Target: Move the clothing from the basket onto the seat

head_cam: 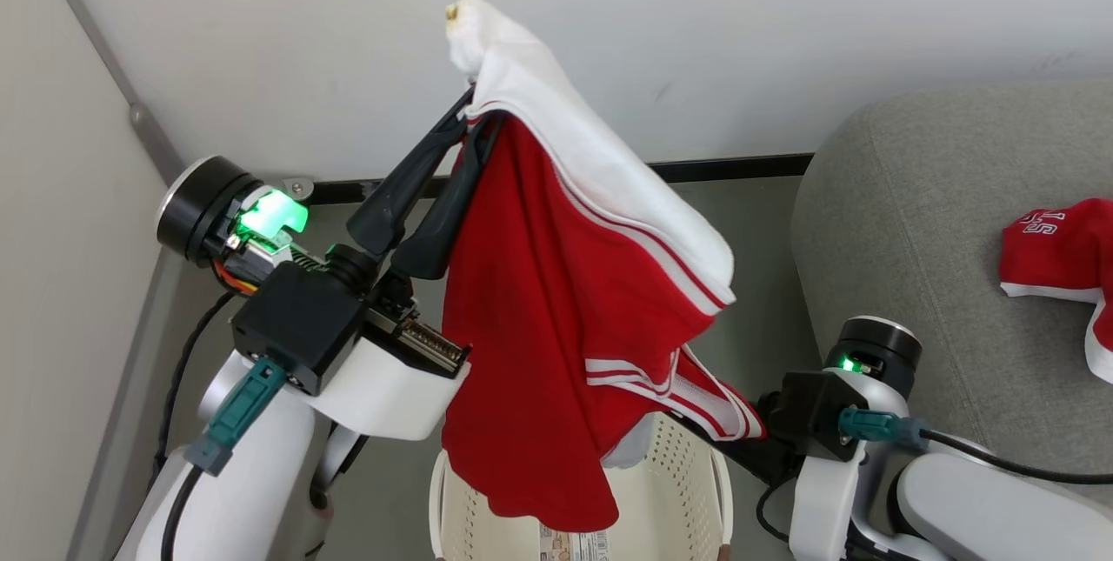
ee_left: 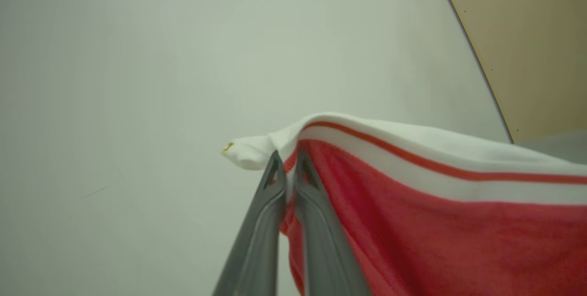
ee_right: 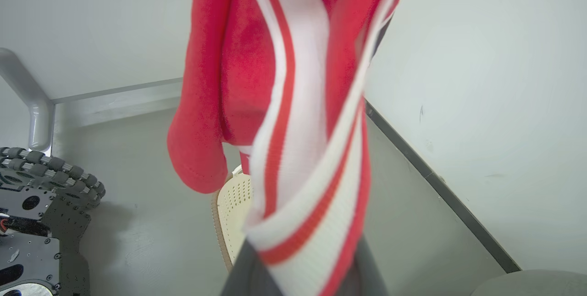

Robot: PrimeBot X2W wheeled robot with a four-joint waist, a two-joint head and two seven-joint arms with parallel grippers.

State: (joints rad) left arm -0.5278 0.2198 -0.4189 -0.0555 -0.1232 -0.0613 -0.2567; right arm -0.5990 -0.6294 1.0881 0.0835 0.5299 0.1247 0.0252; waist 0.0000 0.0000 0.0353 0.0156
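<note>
Gripping, left: my left gripper is pinched narrow on the white waistband of the shorts, high above the basket. In the left wrist view my two grey fingers nip the band just beside its bunched white corner.
Right gripper: my right gripper sits just right of the basket's rim, closed on the striped hem of the shorts. The cloth covers my fingertips.
Basket: cream plastic with a round mouth, walls dotted with small holes, and a brown band along the rim.
In the basket: the red lower fold of the shorts hangs over the mouth. A printed label shows low inside, and the cloth hides the rest.
Shorts: red matte knit, draped in soft folds, with a broad white ribbed band carrying thin red stripes. The hem hangs slack to my right gripper.
Sofa: right of the basket, in grey woven fabric with a rounded padded edge and a visible seam.
On the sofa: the jersey lies crumpled, well right of the basket. It is red with a white edge and block lettering.
Floor: grey and smooth around the basket.
</note>
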